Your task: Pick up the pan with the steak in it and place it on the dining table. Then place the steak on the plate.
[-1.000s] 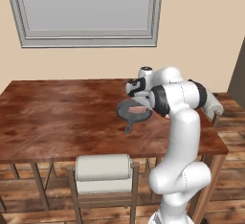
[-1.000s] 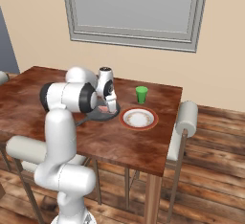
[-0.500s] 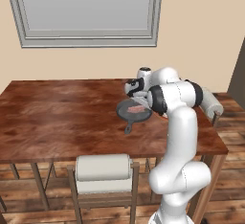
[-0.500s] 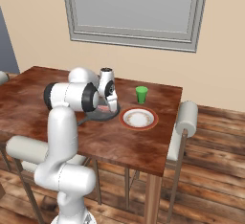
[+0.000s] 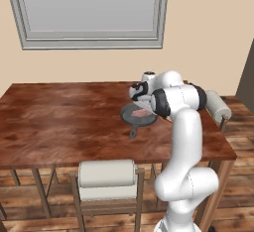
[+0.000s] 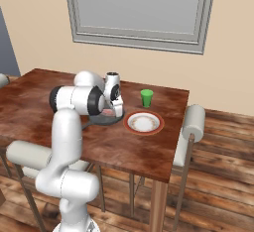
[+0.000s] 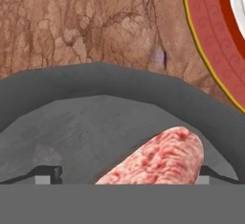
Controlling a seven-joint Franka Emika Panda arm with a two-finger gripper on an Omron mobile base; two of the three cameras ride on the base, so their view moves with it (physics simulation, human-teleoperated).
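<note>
Pinkish-red with paler streaks, the steak [image 7: 160, 158] lies flat on the floor of the pan [image 7: 72, 122], at the lower centre-right of the hand view, its long axis running from lower left to upper right of that frame. It sits directly below and between the jaws [image 6: 115, 108], whose two dark tips flank it at the bottom corners of the hand view; they are spread wide and grasping nothing, with the meat in the gap. The coming move looks like a short straight descent onto the steak, closing across its narrow width. The dark grey pan rests on the desk [image 5: 59, 117], handle toward the lower edge of the left base view. The plate [image 6: 144, 123], red-orange at the rim, lies just beside the pan, at the upper right of the hand view, with a green cup [image 6: 146, 97] behind it.
</note>
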